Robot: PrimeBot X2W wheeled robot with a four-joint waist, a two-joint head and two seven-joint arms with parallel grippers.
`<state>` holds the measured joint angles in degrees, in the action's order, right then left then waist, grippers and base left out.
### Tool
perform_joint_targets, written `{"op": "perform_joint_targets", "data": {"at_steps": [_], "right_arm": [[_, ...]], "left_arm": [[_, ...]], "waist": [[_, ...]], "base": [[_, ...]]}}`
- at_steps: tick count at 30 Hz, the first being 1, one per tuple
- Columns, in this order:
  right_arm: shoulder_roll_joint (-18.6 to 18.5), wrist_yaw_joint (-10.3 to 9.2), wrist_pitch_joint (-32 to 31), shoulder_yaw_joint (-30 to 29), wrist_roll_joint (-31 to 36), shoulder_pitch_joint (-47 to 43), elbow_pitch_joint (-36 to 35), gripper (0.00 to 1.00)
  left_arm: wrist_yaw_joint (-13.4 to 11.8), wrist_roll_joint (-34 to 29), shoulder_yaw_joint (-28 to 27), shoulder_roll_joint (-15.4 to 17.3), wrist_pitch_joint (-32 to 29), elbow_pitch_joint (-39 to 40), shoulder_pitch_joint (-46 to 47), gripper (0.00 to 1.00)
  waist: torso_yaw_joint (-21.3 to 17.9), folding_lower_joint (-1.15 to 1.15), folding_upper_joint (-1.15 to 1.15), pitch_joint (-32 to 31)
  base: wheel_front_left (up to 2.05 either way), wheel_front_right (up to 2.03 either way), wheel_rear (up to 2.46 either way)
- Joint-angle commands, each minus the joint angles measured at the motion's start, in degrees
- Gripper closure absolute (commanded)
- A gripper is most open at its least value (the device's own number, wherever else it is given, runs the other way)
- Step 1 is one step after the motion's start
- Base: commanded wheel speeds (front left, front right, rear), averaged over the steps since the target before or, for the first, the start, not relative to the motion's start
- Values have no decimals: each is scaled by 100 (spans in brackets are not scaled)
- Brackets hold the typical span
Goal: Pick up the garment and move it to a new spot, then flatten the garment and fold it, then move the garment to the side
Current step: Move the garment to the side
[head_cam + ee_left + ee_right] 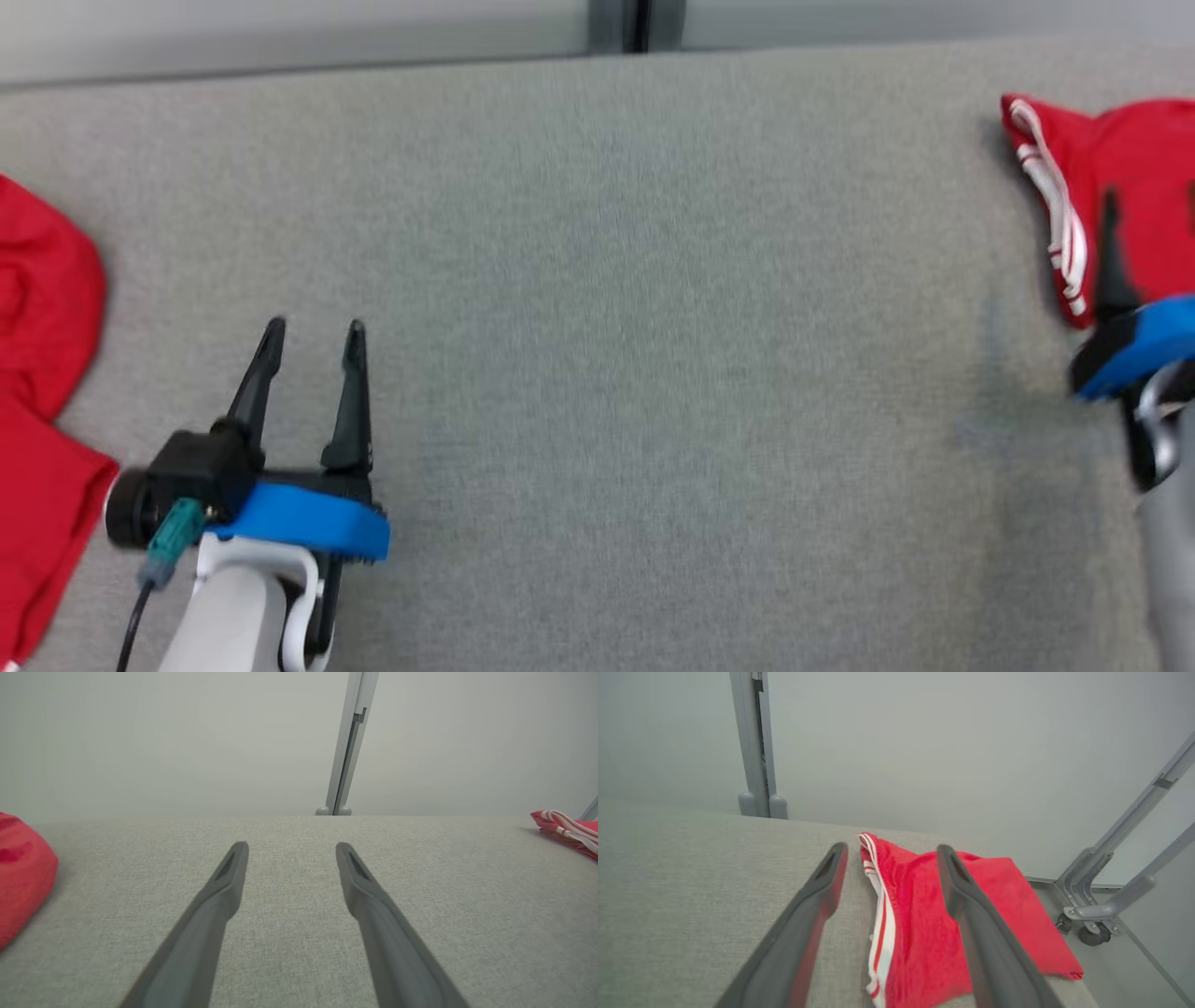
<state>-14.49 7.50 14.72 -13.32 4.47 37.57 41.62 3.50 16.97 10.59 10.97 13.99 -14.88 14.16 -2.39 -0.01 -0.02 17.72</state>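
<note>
Right claw [892,850] is hanging over the right end of the worktop [653,327], fingers standing apart and gripping nothing. The folded red garment [924,905] is lying directly under and ahead of it. The garment's white-striped edge is running between the two fingers and roughly along them, so its long axis is pointing away from the robot. The cloth is reaching the worktop's right-hand edge, and one corner is looking close to overhanging. Left claw [315,331] is hovering low over bare cloth surface well apart from that piece, fingers also spread and empty. A second red garment [42,373], looser and rounded, is lying just to its left at the worktop's far left edge. Judging by the neat fold and its place at the side, this piece is looking finished. Any further nudge falls to the right arm, which is much the nearer. The surface is grey woven fabric, flat, unwrinkled. Behind it a pale plain wall is standing with a grey upright post [348,742], and a metal frame on a caster [1092,935] is sitting beyond the right end.
</note>
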Motion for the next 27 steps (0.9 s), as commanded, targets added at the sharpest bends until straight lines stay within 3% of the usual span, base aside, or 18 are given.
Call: {"op": "perform_joint_targets", "data": {"at_steps": [1,9,16,27], "right_arm": [[15,-1,29,76,-91,-285,-205,0],[356,-1,-23,514,-560,-1797,-1616,0],[802,-1,-561,581,-1006,-3201,-2939,0],[1034,-1,-881,726,-1227,-3917,-3471,0]], "left_arm": [[-21,58,-29,-24,39,-50,-112,0],[-39,165,-64,-63,86,-422,-620,0],[-100,220,-148,-43,111,-524,-1202,0],[-177,260,-170,-84,119,-583,-1427,0]], "waist": [[-145,1,2,-295],[46,1,2,-1061],[154,1,2,-1718],[120,1,2,-1920]], "base": [[0,0,0],[0,0,0],[0,0,0],[0,0,0]]}}
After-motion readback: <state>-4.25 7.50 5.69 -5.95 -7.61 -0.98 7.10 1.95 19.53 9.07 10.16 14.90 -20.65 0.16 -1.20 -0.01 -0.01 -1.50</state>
